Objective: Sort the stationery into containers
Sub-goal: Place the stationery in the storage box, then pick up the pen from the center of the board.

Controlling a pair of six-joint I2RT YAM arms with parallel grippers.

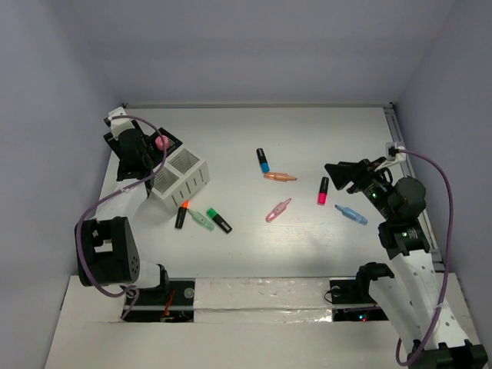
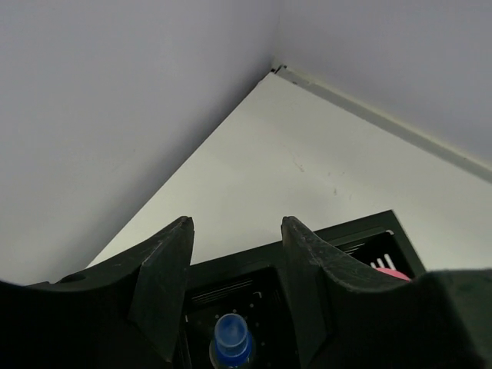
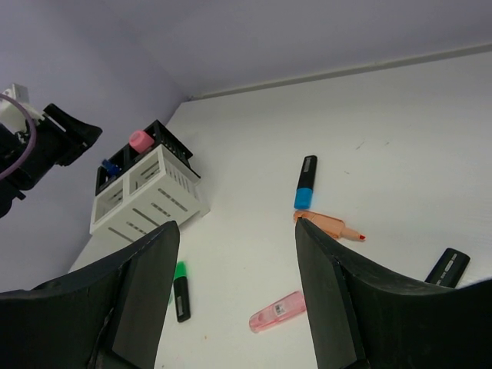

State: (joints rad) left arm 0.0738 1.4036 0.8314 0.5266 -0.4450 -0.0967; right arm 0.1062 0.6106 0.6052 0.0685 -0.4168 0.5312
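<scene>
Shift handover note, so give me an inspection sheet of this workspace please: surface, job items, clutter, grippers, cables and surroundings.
Surface: white tabletop, no spills seen.
Job's things: eight short markers lie loose, including a blue black-capped marker and a translucent pink marker; black compartmented organiser holds a wide round pink item and a blue-topped bottle-like item; joined white slatted organiser appears empty.
Clutter: nothing seen.
Grippers: left gripper open over the black organiser; right gripper open, empty, above the table.
Cables: a purple cable loops off each arm.
Surroundings: plain pale walls on three sides.
</scene>
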